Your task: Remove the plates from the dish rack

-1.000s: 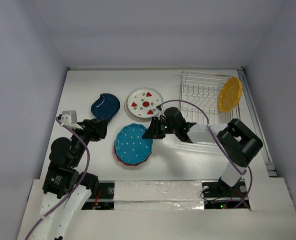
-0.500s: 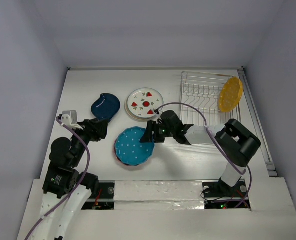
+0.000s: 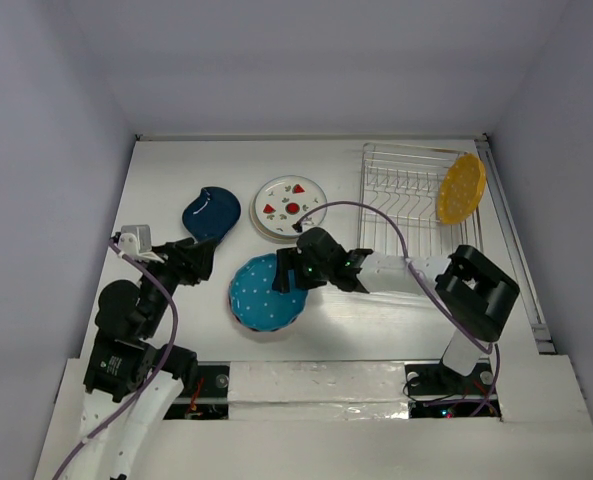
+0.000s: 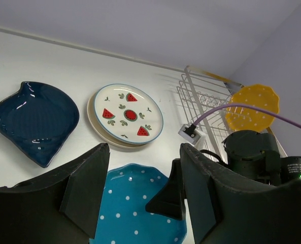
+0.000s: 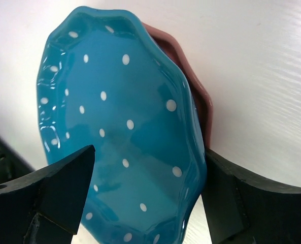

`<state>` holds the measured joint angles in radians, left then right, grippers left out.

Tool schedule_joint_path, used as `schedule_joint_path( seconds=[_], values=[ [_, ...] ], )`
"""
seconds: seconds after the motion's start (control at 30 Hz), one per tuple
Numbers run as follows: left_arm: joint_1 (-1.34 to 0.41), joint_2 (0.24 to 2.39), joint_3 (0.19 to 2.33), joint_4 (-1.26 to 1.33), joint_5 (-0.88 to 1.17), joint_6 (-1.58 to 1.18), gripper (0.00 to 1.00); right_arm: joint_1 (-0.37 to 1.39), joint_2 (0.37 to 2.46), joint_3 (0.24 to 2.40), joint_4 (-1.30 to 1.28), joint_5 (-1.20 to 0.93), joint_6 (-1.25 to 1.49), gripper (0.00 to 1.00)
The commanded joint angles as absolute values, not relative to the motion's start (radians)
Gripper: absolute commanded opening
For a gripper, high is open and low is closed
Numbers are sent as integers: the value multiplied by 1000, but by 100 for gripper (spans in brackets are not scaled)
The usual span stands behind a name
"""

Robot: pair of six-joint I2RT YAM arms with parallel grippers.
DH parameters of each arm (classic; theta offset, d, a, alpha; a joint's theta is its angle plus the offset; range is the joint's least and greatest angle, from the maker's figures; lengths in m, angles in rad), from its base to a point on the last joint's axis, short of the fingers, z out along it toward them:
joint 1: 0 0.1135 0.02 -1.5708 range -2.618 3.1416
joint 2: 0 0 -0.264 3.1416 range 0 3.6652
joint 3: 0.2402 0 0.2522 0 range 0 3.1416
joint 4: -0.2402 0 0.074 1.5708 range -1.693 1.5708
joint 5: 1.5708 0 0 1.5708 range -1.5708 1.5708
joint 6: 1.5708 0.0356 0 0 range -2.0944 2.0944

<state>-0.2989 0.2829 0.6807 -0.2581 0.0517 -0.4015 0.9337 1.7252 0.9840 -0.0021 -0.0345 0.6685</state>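
One yellow plate (image 3: 461,187) stands in rack (image 3: 401,195); left of rack, right gripper (image 3: 286,278) (jaws spread) straddles teal plate (image 3: 256,300); left gripper (image 3: 200,256) gapes empty.

Glossy glaze on everything, matt bench (image 3: 176,170)

The teal plate (image 5: 125,127) is shiny glazed ceramic with bright reflections. The pink plate (image 5: 198,96) under it and the dark blue plate (image 4: 36,119) and watermelon plate (image 4: 127,114) beyond it have the same finish. Dish rack (image 3: 401,185) past it is thin bright metal wire, and the bench looks smooth white.
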Motion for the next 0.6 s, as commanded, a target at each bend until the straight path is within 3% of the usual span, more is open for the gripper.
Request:
schedule_joint_path(
  seconds=[0.0,0.4,0.5,0.53,0.57],
  values=[
    [-291,268,676,-206,63,-393,54,943,1661,1049,-109,173,614,85],
    [-301,241,678,-207,55,-394,54,953,1638,1149,-276,367,535,87],
    [-301,235,678,-207,55,-394,54,953,1532,1112,-200,365,534,66],
    [-301,233,678,-207,55,-394,54,953,1498,1103,-186,380,534,32],
    [-310,232,678,-206,54,-394,54,953,1462,1098,-195,450,532,19]
  ],
)
